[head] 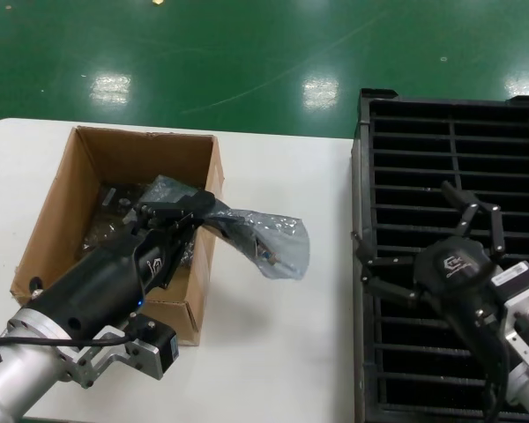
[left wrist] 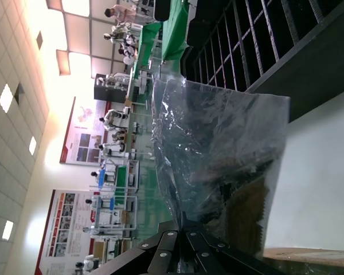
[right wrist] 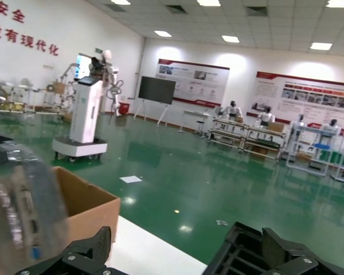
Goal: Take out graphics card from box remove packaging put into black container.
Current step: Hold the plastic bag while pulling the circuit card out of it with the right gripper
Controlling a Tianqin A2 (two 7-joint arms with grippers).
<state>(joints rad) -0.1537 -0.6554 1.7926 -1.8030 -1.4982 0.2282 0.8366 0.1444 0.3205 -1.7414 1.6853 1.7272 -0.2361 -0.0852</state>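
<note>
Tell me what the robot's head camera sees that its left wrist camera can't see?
Only the head view shows the whole cardboard box with more dark bagged cards inside, the white table, and the right gripper open over the black container. The left wrist view, not the head view, shows the hall behind: wall posters and ceiling lights. Both show the left gripper shut on the shiny bag with the graphics card inside, and the black container's slats.

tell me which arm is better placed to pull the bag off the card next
Right, probably. The left gripper is shut on the bagged graphics card, held over the box rim. The right gripper is open over the black container, free to grip the packaging.
</note>
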